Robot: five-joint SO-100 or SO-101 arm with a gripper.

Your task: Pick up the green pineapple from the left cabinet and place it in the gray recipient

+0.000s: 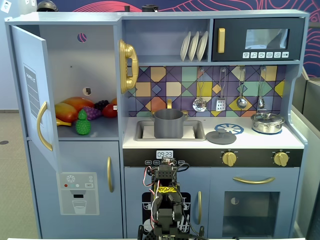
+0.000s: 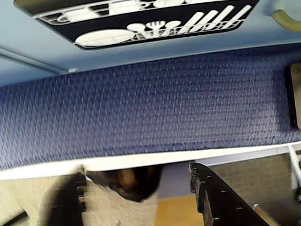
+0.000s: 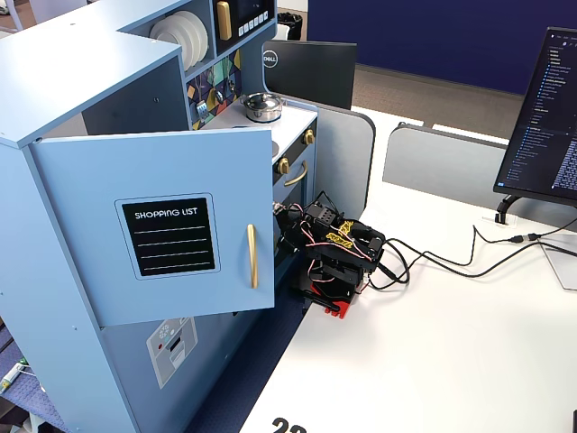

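Arm folded low at the kitchen's base; gripper (image 2: 136, 197) parted in the wrist view, holding nothing. Green pineapple (image 1: 83, 123) stands upright at the front edge of the left cabinet (image 1: 95, 55) shelf, other fruit behind it, door swung wide, so frontal approach looks clear. Gray recipient (image 1: 168, 123) sits in the sink, top open.
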